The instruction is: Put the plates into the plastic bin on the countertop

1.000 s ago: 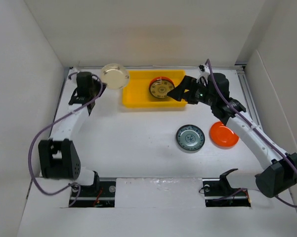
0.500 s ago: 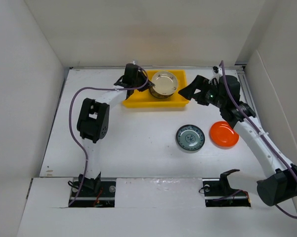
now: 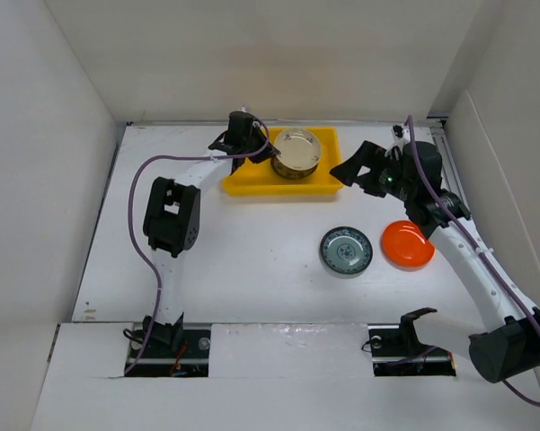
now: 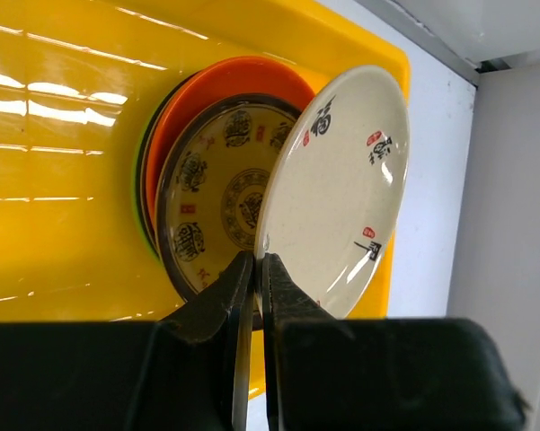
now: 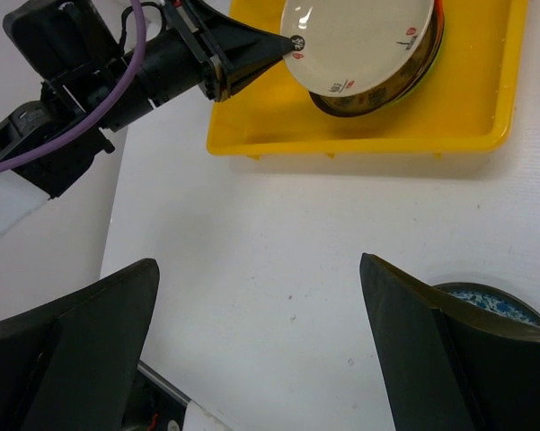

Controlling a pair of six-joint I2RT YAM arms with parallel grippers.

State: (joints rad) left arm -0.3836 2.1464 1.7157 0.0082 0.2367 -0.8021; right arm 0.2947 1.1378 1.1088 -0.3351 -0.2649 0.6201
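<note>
yellow plastic forms the bin [image 3: 244, 182], which is set at the far side of the countertop [image 3: 252, 269]. a stack of plates is contained in it. the stack is resolved only in the left wrist view: a brown-gold patterned plate [image 4: 211, 193] lies on an orange plate [image 4: 225, 76], with a thin green edge [image 4: 142, 215] beneath. the left gripper [image 4: 255, 260] is clamped on the rim of a cream plate [image 4: 337, 189], held tilted over the stack; contact with the stack cannot be determined. the right gripper [image 5: 258, 265] is spread wide, holds nothing, and is positioned just right of the bin. a blue-grey patterned plate [image 3: 346, 250] is cut off in the right wrist view. its neighbour, a second orange plate [image 3: 407, 244], is shown only from above. both lie on the countertop outside the bin.
</note>
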